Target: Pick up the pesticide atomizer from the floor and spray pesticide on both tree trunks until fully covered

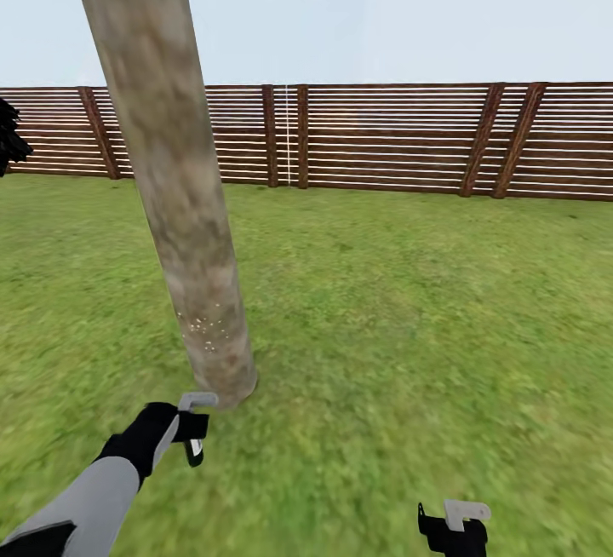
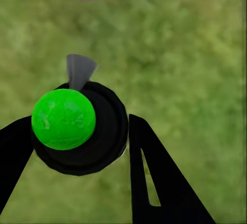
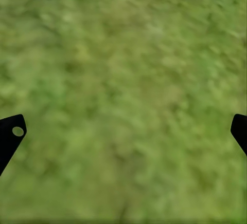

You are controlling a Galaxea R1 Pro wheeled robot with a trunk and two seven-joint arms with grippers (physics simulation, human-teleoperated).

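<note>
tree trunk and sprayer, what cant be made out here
- Tree trunk: head view's top edge cuts it off, crown unseen.
- Pale specks low on the trunk: too small to judge coverage.
- Pesticide atomizer: left wrist view sees it end-on between the left gripper jaws; body hidden.
- Right gripper: head view's bottom edge crops it.

Setting: outdoor garden, simulator render. Green lawn (image 1: 409, 327) spreading across whole ground, grass texture also showing under both wrist cameras. Brown horizontal-slat wooden fence (image 1: 392, 140) running along far edge, slanted posts bracing it. Thick mottled grey-tan tree trunk (image 1: 174, 174) rising from grass, leaning slightly. Dark foliage (image 1: 8, 140) poking in at left edge. Pale blue sky (image 1: 426, 12) with thin cloud hanging above fence.
</note>
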